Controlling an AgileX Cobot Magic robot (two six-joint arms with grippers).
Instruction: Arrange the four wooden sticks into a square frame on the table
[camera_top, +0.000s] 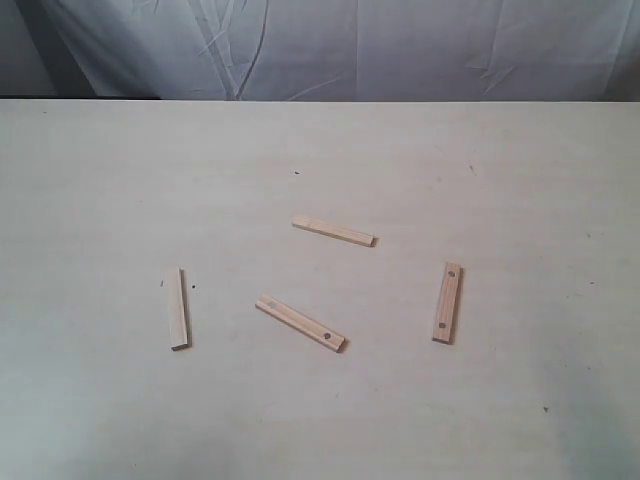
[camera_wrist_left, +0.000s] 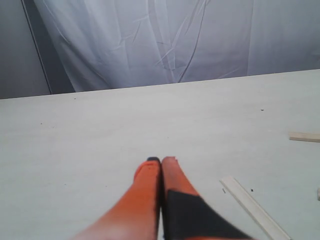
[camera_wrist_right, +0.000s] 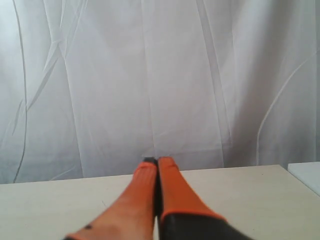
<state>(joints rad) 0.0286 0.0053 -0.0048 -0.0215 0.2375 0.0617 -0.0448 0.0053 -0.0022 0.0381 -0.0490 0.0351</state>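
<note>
Nearest on the tabletop (camera_top: 100, 420) lie the diagonal stick (camera_top: 300, 323), left stick (camera_top: 178, 308) and right stick (camera_top: 447, 303); the far stick (camera_top: 334, 232) sits beyond, all apart. Likely light and stiff; pinch each mid-length. Left hand (camera_wrist_left: 161, 161) and right hand (camera_wrist_right: 157, 161) are clenched, empty.

The right gripper (camera_wrist_right: 158, 161) reaches out high over the pale cream table (camera_wrist_right: 260, 192). Its two orange fingers (camera_wrist_right: 174, 187) are pressed flat against each other along their length, and one is dark at the very tip. Beyond the table's far edge hangs a creased white cloth (camera_wrist_right: 150, 75), which fills the background.
</note>
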